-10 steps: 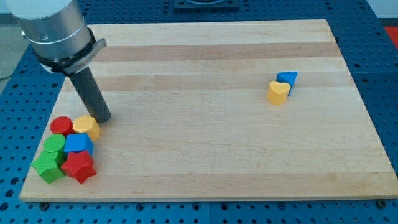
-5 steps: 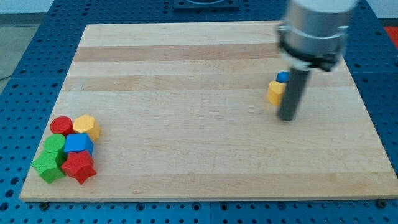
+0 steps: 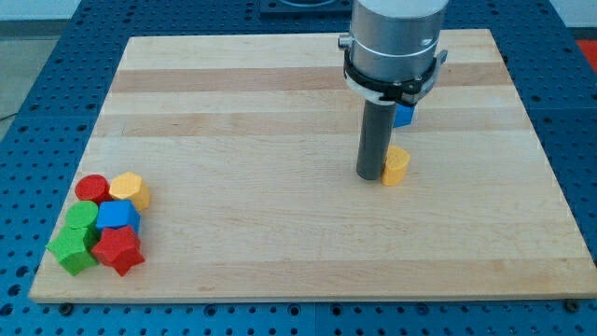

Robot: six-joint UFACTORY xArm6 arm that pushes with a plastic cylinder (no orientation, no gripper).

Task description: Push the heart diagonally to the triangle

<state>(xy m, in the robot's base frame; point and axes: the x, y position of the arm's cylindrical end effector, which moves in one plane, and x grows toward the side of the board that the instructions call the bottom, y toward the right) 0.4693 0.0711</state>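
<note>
A yellow heart block [image 3: 397, 166] lies on the wooden board right of centre. My tip [image 3: 370, 175] rests on the board just left of the heart, touching or nearly touching it. A blue triangle block [image 3: 404, 115] sits above the heart, towards the view's top, partly hidden behind the rod and the arm's grey body. A small gap separates the heart from the triangle.
A cluster of blocks sits at the board's lower left: a red cylinder [image 3: 91, 189], a yellow hexagon [image 3: 130, 190], a blue block [image 3: 118, 216], a green cylinder [image 3: 82, 219], a green star [image 3: 72, 250] and a red star [image 3: 118, 249]. The board [image 3: 280, 233] has blue pegboard around it.
The arm swung from the lower-left cluster to the heart's right side, then to its left. The heart has moved down and left, away from the triangle.
</note>
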